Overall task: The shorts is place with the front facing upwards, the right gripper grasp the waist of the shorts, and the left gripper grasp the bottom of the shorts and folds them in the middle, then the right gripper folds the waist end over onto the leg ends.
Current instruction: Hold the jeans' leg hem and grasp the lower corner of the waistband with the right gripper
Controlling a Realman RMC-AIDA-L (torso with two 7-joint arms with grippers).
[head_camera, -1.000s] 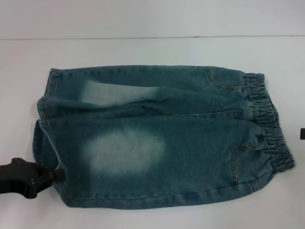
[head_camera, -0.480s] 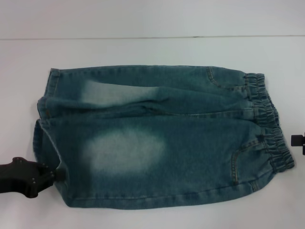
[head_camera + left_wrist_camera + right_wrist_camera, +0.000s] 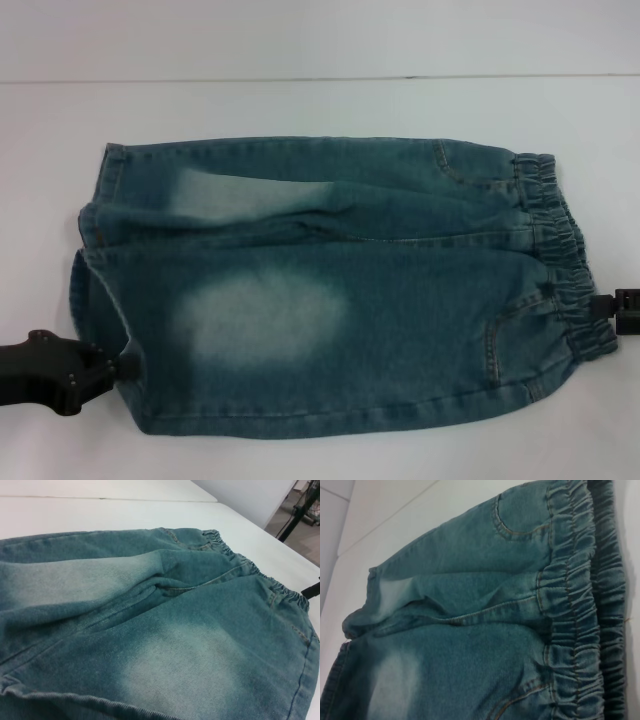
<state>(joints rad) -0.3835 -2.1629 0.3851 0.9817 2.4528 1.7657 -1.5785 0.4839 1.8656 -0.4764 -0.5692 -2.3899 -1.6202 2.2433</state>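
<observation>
A plain white table (image 3: 320,50) fills the scene, with a faint seam line running across its far part and a paler strip beyond it. On this table lie the shorts (image 3: 330,290), blue-green faded denim with pale whitish worn patches, orange stitching and a gathered elastic waistband. They lie flat and sideways to the robot, front up. The waist of the shorts (image 3: 560,250), puckered and ruffled, sits at the right end of the garment. The bottom of the shorts (image 3: 95,260), the flat stitched hems of the wide leg openings, sits at the left end. A large oval worn patch lies on the near leg and a second, longer one on the far leg, with a crease running between the two legs.

The left gripper (image 3: 118,366), a black claw on a dark arm, is at the near corner of the leg hems, its tip touching the denim edge. Its fingers are clamped on the cloth. The left wrist view looks across the shorts (image 3: 165,630) from the hem side toward the waistband (image 3: 240,560).

The right gripper (image 3: 610,308), a black boxy claw only partly in view, is just beside the near part of the waistband, touching or almost touching the elastic. The state of its fingers cannot be told. The right wrist view shows the ruffled waistband (image 3: 575,605) close up, with a curved pocket seam in orange stitching next to it.
</observation>
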